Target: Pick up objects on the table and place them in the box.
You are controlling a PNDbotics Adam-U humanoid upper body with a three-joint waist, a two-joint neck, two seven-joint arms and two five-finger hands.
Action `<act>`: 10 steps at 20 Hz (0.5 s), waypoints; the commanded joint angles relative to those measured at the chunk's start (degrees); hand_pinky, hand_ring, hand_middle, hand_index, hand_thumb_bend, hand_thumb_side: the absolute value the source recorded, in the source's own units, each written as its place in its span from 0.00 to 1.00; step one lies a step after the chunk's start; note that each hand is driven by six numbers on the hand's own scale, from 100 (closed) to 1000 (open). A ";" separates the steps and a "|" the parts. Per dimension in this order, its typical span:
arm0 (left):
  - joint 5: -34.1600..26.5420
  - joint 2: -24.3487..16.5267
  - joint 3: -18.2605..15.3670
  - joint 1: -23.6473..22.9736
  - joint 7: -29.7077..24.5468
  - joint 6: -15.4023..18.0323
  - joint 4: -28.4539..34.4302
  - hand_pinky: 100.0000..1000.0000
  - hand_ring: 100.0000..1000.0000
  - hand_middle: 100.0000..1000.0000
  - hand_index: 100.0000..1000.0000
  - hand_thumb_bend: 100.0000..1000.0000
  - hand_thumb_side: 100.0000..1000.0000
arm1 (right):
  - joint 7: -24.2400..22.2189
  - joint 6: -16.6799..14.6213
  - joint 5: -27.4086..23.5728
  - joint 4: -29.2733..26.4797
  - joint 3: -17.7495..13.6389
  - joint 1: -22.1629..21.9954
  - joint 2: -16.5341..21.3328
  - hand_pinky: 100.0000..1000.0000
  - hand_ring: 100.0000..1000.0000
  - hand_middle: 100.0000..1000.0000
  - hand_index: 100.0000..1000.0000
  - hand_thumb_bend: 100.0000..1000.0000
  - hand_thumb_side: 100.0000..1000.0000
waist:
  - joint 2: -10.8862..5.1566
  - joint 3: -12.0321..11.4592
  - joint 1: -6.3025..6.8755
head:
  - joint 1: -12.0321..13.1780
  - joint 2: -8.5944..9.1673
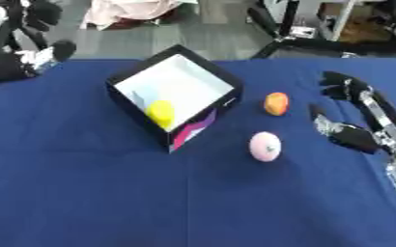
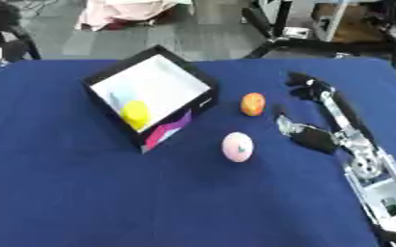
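Observation:
A black box (image 1: 203,67) with a white inside stands tilted on the blue table, and a yellow object (image 1: 161,112) lies in its near corner. An orange object (image 1: 275,103) sits on the cloth just right of the box. Nearer to me lies a pink ball (image 1: 265,146). My right hand (image 2: 317,138) is open in the air to the right of both, fingers stretched toward the far edge, touching neither. At the table's far left corner is my left hand (image 1: 20,61), a dark shape whose fingers I cannot make out.
The blue cloth (image 1: 91,193) covers the whole table, with wide bare room in front and to the left. Beyond the far edge are grey floor, black stands (image 1: 296,41) and a pinkish bundle (image 1: 134,12).

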State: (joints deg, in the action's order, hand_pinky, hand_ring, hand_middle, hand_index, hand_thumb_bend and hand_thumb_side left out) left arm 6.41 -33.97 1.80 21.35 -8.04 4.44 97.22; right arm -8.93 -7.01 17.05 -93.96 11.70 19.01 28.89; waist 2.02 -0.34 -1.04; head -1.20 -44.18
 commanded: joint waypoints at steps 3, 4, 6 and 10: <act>-1.29 3.61 -3.67 -5.31 0.94 -1.88 2.90 0.66 0.64 0.58 0.72 0.56 0.63 | -7.93 -2.27 0.75 4.46 4.34 5.72 3.56 0.82 0.79 0.80 0.92 0.20 0.29 | -0.97 -0.75 -0.74 | -0.81 0.06; -1.21 4.70 -4.11 -6.20 1.12 -2.21 2.82 0.66 0.64 0.58 0.72 0.56 0.63 | -9.19 -2.69 1.00 5.67 5.09 6.64 3.54 0.82 0.79 0.80 0.92 0.20 0.29 | -0.98 -0.93 -0.74 | -0.86 0.06; -1.02 6.84 -5.01 -7.84 1.76 -2.86 2.56 0.65 0.63 0.58 0.71 0.55 0.63 | -11.53 -3.55 1.84 8.40 6.50 8.37 3.11 0.82 0.80 0.81 0.93 0.22 0.29 | -0.99 -1.21 -0.76 | -0.95 0.06; -0.80 9.71 -6.04 -10.20 2.46 -3.42 2.44 0.65 0.63 0.57 0.71 0.54 0.63 | -14.49 -5.26 4.15 13.90 8.21 11.06 1.55 0.83 0.80 0.81 0.93 0.23 0.30 | -1.02 -1.58 -0.79 | -1.18 0.06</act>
State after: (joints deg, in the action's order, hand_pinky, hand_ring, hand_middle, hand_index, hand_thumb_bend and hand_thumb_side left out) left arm 5.60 -24.12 -3.27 10.72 -5.82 1.29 98.88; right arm -22.51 -11.76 20.39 -81.12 19.81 28.89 30.00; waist 2.02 -1.91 -1.16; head -2.18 -44.18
